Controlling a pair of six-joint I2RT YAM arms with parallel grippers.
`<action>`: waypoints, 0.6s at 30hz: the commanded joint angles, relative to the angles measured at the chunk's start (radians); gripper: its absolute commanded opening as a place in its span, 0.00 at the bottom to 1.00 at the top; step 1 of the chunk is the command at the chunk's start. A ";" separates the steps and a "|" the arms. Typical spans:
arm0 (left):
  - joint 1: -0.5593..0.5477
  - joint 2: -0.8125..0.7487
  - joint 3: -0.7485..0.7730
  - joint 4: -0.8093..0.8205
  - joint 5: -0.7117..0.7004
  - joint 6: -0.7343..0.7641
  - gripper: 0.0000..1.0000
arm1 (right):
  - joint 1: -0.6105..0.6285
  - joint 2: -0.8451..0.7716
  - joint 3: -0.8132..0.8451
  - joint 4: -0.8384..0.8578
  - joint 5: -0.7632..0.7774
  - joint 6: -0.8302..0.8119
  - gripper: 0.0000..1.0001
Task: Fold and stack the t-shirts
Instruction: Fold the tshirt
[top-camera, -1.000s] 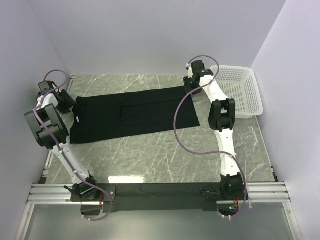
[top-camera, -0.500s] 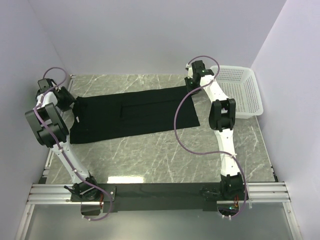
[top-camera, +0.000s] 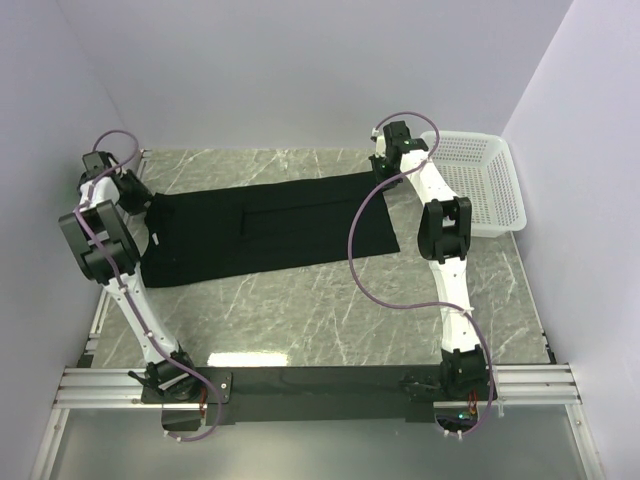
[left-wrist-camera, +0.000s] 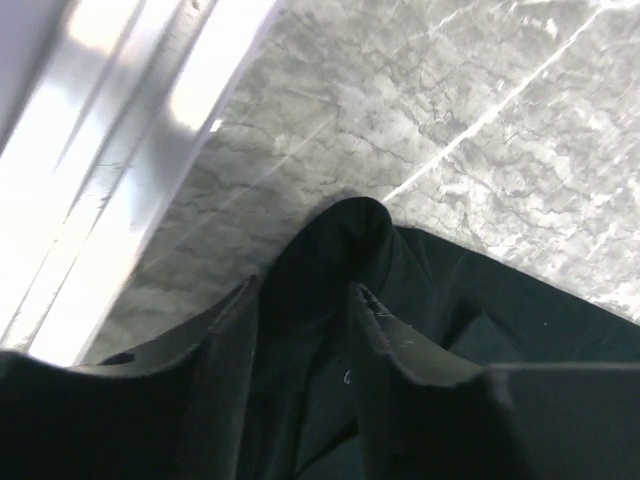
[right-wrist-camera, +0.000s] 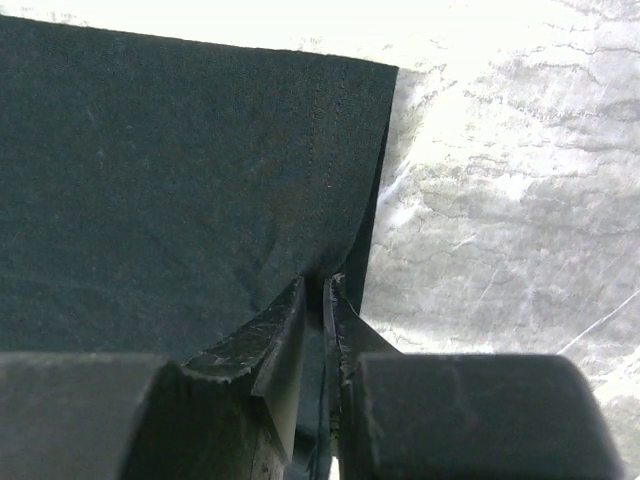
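Note:
The black t-shirt (top-camera: 270, 225) lies in a long flat band across the back of the marble table. My left gripper (top-camera: 128, 190) is at its left end. In the left wrist view (left-wrist-camera: 300, 285) the jaws stand partly apart, with a bunched hump of the black cloth (left-wrist-camera: 335, 235) between them. My right gripper (top-camera: 383, 170) is at the shirt's far right corner. In the right wrist view (right-wrist-camera: 325, 280) its jaws are pinched nearly shut on the hemmed edge of the cloth (right-wrist-camera: 200, 170). The logo is not visible.
A white perforated basket (top-camera: 505, 185) stands at the back right, just beyond the right arm. Walls close the table on the left, back and right. A metal rail (left-wrist-camera: 120, 170) runs along the table's left edge, close to my left gripper.
My left wrist has shifted back at the shirt's left end. The right arm and the rest of the shirt have hardly moved.

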 joint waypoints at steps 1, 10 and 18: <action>-0.007 0.026 0.062 -0.028 -0.018 0.001 0.43 | -0.007 0.013 0.033 -0.013 -0.011 -0.005 0.19; -0.011 0.046 0.098 -0.069 -0.071 0.018 0.13 | -0.006 0.013 0.032 -0.014 -0.016 -0.008 0.13; -0.013 0.055 0.124 -0.079 -0.120 0.024 0.01 | -0.006 0.012 0.027 -0.013 0.004 0.001 0.00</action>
